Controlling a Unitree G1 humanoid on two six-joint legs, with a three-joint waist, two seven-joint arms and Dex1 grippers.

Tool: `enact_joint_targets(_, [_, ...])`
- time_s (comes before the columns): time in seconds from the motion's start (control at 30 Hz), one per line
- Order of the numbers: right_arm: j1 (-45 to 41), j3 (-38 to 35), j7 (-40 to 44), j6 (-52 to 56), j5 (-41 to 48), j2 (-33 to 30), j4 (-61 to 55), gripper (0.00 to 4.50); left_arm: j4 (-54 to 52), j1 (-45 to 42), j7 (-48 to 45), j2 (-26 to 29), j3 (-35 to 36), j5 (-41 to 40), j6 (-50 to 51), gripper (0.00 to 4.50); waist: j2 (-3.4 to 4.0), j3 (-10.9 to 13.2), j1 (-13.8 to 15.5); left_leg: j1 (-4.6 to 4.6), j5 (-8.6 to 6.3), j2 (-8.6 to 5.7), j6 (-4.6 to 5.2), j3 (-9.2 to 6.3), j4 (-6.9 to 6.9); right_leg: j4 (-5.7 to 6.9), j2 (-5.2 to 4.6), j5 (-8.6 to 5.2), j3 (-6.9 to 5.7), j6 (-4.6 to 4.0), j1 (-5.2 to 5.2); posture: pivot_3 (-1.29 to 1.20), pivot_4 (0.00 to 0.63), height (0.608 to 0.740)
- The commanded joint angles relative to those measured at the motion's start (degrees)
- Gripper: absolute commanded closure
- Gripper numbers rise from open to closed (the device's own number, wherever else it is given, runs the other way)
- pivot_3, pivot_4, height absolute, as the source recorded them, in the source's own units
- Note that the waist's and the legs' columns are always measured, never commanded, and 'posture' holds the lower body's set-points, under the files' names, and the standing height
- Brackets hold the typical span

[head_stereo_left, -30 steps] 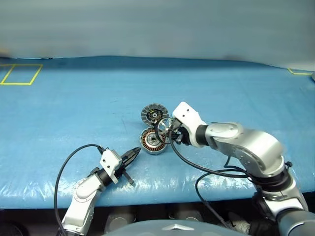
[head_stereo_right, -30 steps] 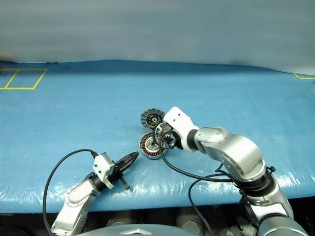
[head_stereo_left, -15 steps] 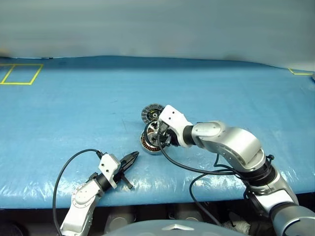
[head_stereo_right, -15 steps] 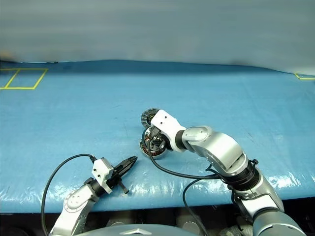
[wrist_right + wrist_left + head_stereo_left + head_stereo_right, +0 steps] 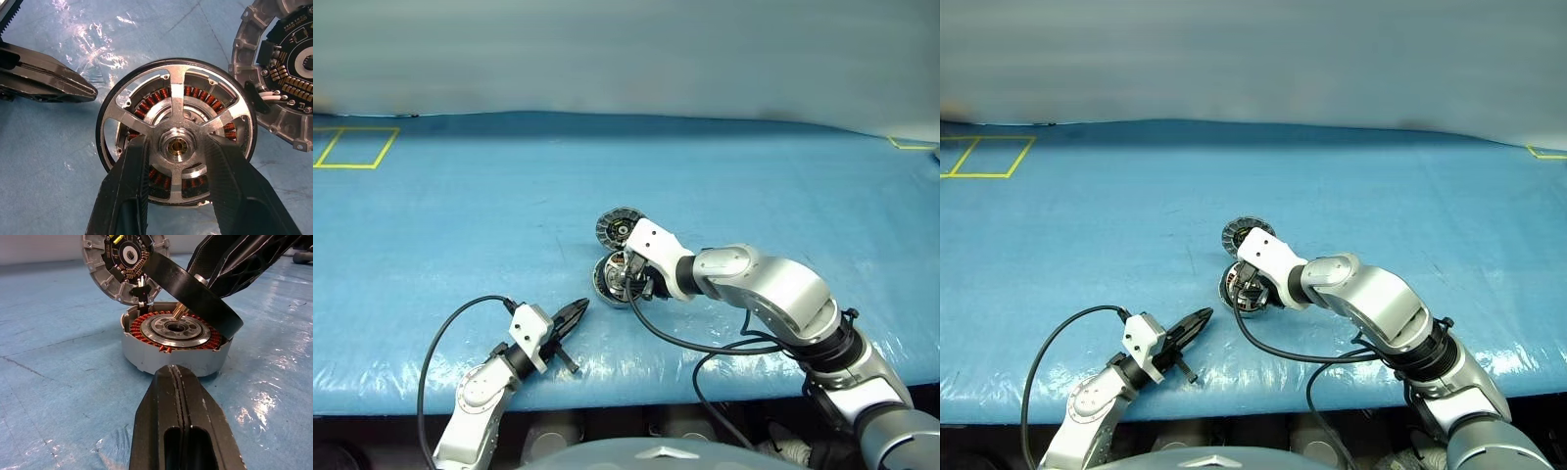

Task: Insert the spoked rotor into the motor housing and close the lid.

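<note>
The spoked rotor (image 5: 142,99), black-rimmed with silver spokes, hangs tilted over the motor housing (image 5: 171,357), one edge low at the housing's rim. Copper windings (image 5: 206,98) show between the spokes. My right gripper (image 5: 177,145) is shut on the rotor's centre hub, one finger on each side. The lid (image 5: 620,227) sits just behind the housing, its segmented rim and dark circuit face (image 5: 124,257) showing. Near the table's front edge my left gripper (image 5: 571,315) is shut and empty, pointing at the housing from a short way off.
The blue table cover (image 5: 460,215) spreads wide around the parts. A yellow tape rectangle (image 5: 352,147) marks the far left, and another yellow mark (image 5: 911,144) the far right. A black cable (image 5: 685,343) loops from my right wrist over the front edge.
My right gripper has carried the rotor left and down, from beside the housing to right over it. The left gripper has stayed in place, shut.
</note>
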Motion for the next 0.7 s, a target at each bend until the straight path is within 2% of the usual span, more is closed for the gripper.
enact_joint_targets(0.03, [-0.97, -0.16, 0.47, 0.23, -0.43, -0.65, -2.05, 3.19, -2.42, 0.16, 0.1, -0.2, -0.26, -0.26, -0.31, 4.5, 0.0, 0.0, 0.0, 0.0, 0.0, 0.0, 0.0, 0.0, 0.0, 0.0, 0.0, 0.0, 0.0, 0.0, 0.0, 0.0, 0.15, 0.74])
enact_joint_targets(0.47, [-0.68, 1.47, 0.68, -0.51, -2.02, 0.12, -0.75, 3.19, -1.79, 0.16, 0.14, -0.25, -0.34, 0.01, -1.02, 4.5, 0.0, 0.0, -0.01, 0.02, 0.0, 0.0, 0.0, 0.01, 0.0, 0.0, 0.0, 0.0, 0.0, 0.0, 0.01, 0.0, 0.15, 0.74])
enact_joint_targets(0.7, [-1.05, 0.64, -0.53, 0.39, -2.5, 1.72, -0.66, 0.9, -1.61, 0.21, 0.05, -0.22, -0.23, 0.02, -1.28, 4.5, 0.01, 0.0, -0.06, 0.01, 0.0, 0.0, 0.0, 0.01, -0.01, 0.01, 0.0, 0.0, -0.01, -0.01, -0.01, 0.0, 0.15, 0.74])
